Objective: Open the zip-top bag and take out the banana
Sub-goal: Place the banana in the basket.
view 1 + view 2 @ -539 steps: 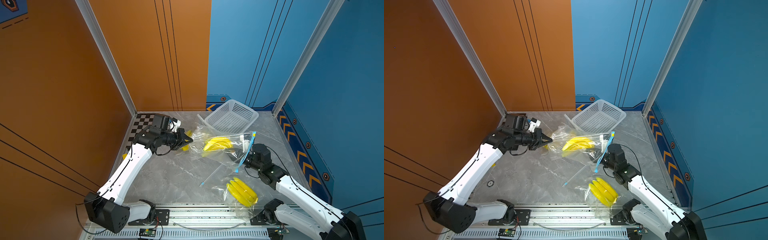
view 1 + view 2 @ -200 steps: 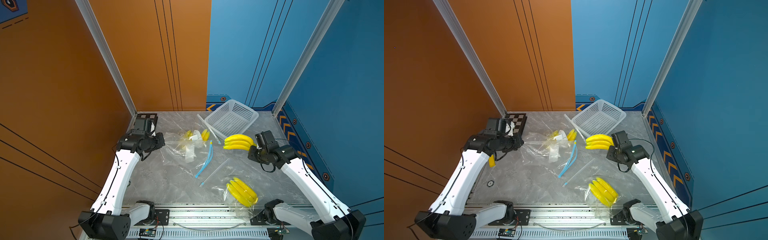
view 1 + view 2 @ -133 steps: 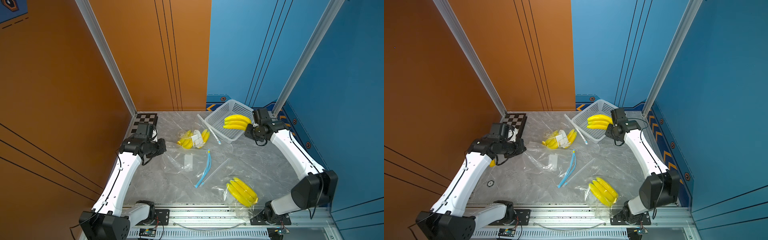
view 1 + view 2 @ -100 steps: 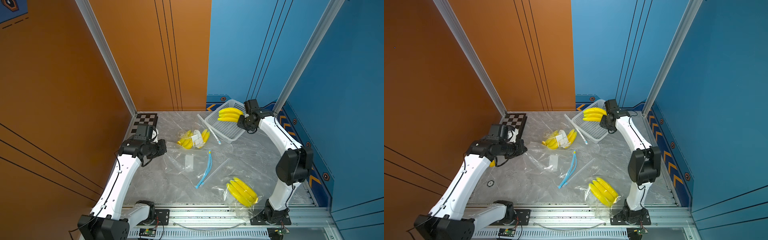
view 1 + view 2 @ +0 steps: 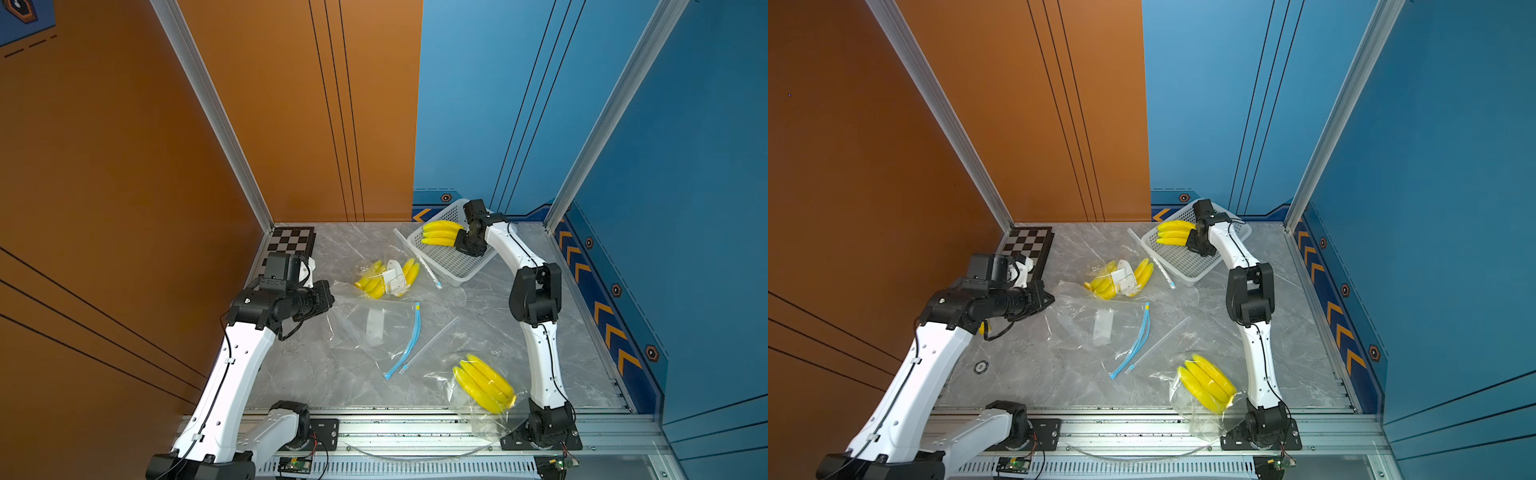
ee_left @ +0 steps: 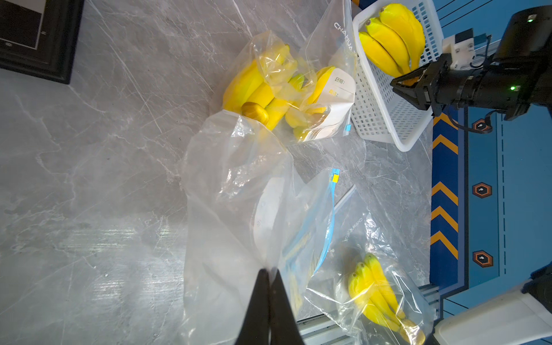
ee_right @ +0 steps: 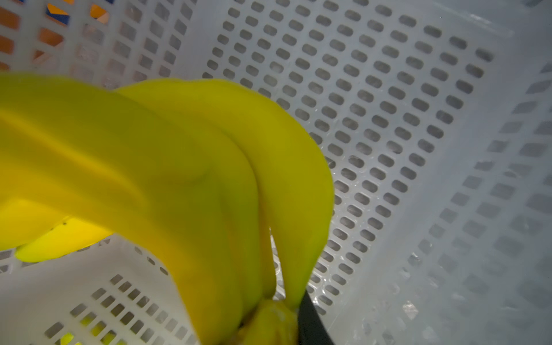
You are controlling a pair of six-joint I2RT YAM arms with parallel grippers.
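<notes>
1. The banana bunch (image 5: 440, 233) (image 5: 1174, 233) is out of the bag. It's sitting at the far-left end of the white basket (image 5: 457, 278) (image 5: 1187, 279), over the mesh floor. Can't tell if it's actually touching the floor.
2. The right gripper (image 5: 460, 240) is clamped on the bunch's stem end. In the right wrist view a black finger (image 7: 310, 322) is pressed right against the stem.
3. The zip-top bag (image 5: 357, 316) (image 6: 233, 185) lies flat and empty around the middle of the table, left of and nearer than the basket. Its blue zip strip (image 5: 409, 345) curls along the bag's right side.
4. The left gripper (image 5: 330, 297) (image 6: 270, 273) is at the bag's left edge. Its fingers are squeezed together, with the clear plastic bunched between the tips.
5. A second bagged bunch (image 5: 386, 276) with a white label sits between the empty bag and the basket.
6. A third bagged bunch (image 5: 484, 384) is at the near edge, just beside the right arm's base.
7. There's a checkerboard (image 5: 291, 245) in the far-left corner of the grey marble table (image 5: 478, 324).
</notes>
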